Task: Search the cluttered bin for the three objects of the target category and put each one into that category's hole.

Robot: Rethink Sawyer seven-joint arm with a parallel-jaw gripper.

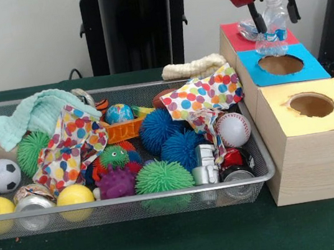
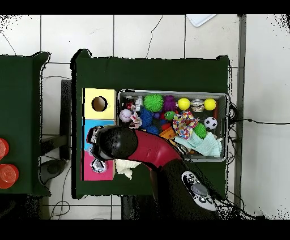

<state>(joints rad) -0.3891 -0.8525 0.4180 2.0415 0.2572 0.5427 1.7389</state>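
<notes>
Fingers: black pair (image 1: 259, 18) of the gripper (image 1: 275, 17) open around a clear crumpled bottle (image 1: 273, 26)
Bottle: standing on the blue box (middle of three), beside the red box
Bin (image 1: 254, 140): full of balls and cloths

no text, label or number can be read anywhere

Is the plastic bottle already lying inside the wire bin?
No, the plastic bottle stands on the blue-topped box.
</notes>
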